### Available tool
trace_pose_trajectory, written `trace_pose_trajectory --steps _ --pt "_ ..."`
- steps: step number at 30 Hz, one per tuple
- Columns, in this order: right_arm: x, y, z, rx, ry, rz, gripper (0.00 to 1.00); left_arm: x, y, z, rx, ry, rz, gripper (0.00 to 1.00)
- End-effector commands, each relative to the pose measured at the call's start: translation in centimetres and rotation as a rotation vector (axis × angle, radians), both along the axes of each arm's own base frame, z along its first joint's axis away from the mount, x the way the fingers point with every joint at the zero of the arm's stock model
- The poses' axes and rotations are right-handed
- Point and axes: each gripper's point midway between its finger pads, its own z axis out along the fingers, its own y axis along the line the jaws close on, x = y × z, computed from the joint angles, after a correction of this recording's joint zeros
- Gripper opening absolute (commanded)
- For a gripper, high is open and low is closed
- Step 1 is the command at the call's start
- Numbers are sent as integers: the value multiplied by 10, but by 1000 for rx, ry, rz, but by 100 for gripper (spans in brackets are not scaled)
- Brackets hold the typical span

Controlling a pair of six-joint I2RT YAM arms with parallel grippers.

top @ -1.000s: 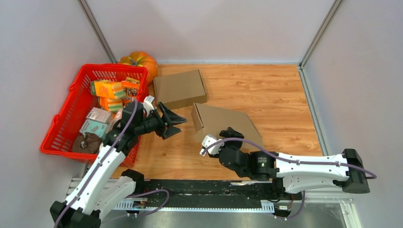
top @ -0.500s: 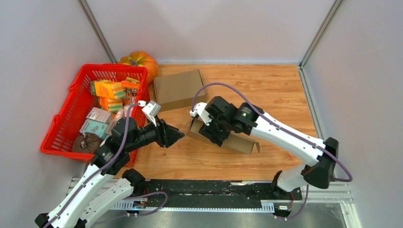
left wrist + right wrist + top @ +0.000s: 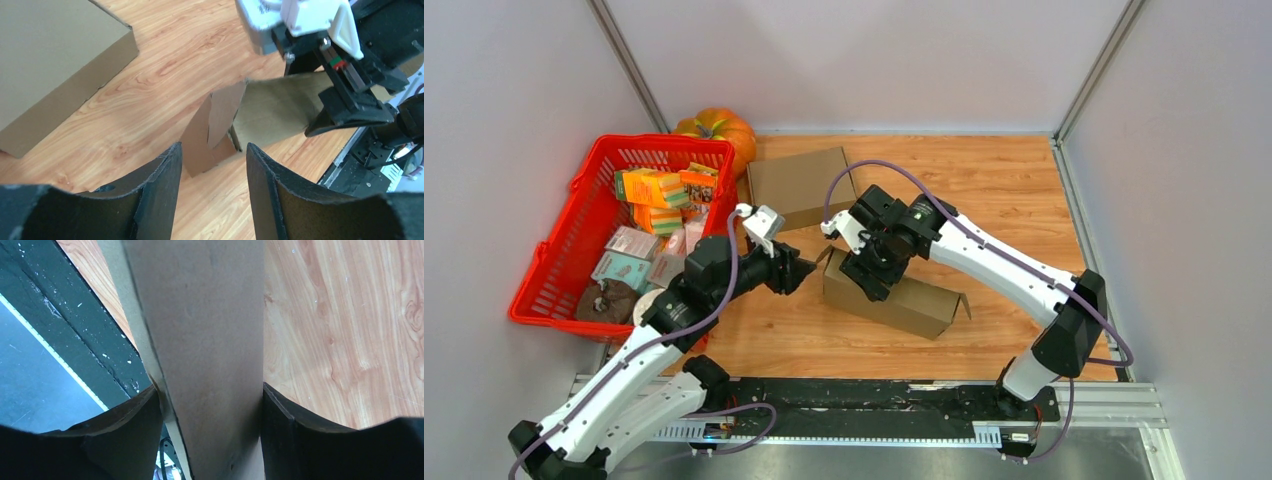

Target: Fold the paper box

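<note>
Top external view, stock on a wood-grain worktop (image 3: 1014,200).

1. Paper box (image 3: 911,302): brown card, part-formed. It lies long side down near the middle of the worktop, toward the near edge. Its left end is open, with flaps (image 3: 210,131) standing out from it. A small flap also juts at the right end.
2. Right fingers (image 3: 867,278): clamped on the box's upper panel near its left end. In the right wrist view, card fills the whole gap between the two fingers.
3. Left fingers (image 3: 796,272): apart, with nothing between them. The tips are just beside the box's open left end and point at the flaps; contact cannot be told. The left wrist view shows the flaps beyond the gap.
4. Second box (image 3: 801,187): brown, closed and flat. It lies on the far left part of the worktop, apart from the paper box.
5. Basket (image 3: 664,140): red plastic, at the left edge, holding orange, white and teal packets (image 3: 652,187).
6. Pumpkin (image 3: 724,128): orange, in the far left corner, behind the basket and just beside the second box.
</note>
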Motion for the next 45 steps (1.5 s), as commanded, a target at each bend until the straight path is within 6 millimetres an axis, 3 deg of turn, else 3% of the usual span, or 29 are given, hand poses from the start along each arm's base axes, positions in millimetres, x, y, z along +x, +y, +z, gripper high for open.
trace_pose_trajectory --steps 1,2,6,10,15,18,19,22,40,45 --pt "-11 8 2 31 85 4 52 17 -17 18 25 -48 -51 58" --pt "-10 8 1 26 82 3 52 17 -21 24 23 -37 -68 57" --pt "-9 8 2 26 79 -2 51 14 -32 13 13 5 -114 55" --pt "-10 9 2 36 82 -2 50 20 -31 2 48 48 -89 38" --pt "-8 8 -1 27 79 -8 49 20 -37 4 60 71 -112 36" --pt "-6 8 -4 25 69 -13 49 16 -42 3 54 95 -141 24" --pt "-5 8 -4 28 66 -20 49 16 -41 4 61 108 -132 15" --pt "-2 8 -6 25 54 -33 49 12 -42 12 32 137 -125 0" --pt "6 15 -8 38 38 -58 53 12 -55 20 -116 455 21 0" --pt "7 17 -8 46 30 -57 55 8 -54 8 -122 457 31 0"
